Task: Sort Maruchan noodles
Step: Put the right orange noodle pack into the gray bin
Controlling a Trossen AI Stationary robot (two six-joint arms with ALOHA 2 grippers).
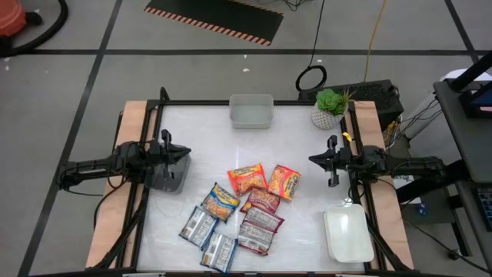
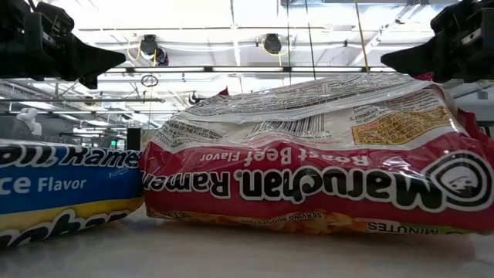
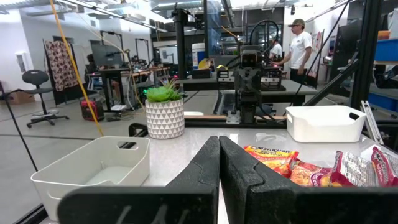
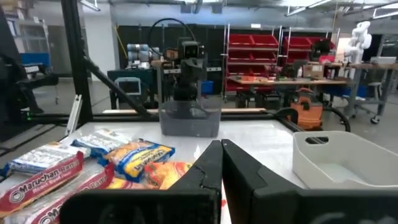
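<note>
Several Maruchan noodle packets lie flat in a loose cluster on the near middle of the table. Two are orange-red (image 1: pixel 247 178) (image 1: pixel 284 182), three are maroon-and-silver (image 1: pixel 261 223), and one is blue and yellow (image 1: pixel 221 201). Two blue-silver ones (image 1: pixel 198 227) lie nearest the near edge. The low view shows a maroon packet (image 2: pixel 309 170) up close beside a blue one (image 2: pixel 62 193). My left gripper (image 1: pixel 187 153) (image 3: pixel 219 168) hovers shut at the table's left, over a grey tray. My right gripper (image 1: pixel 314 159) (image 4: pixel 221 168) hovers shut at the right. Neither touches a packet.
A grey tray (image 1: pixel 167 177) (image 4: pixel 189 121) sits under my left gripper. A pale tray (image 1: pixel 251 111) (image 3: pixel 93 168) stands at the far edge and a white tray (image 1: pixel 347 233) (image 3: pixel 323 121) at the near right corner. A potted plant (image 1: pixel 330 108) stands at the far right. People stand beyond the table.
</note>
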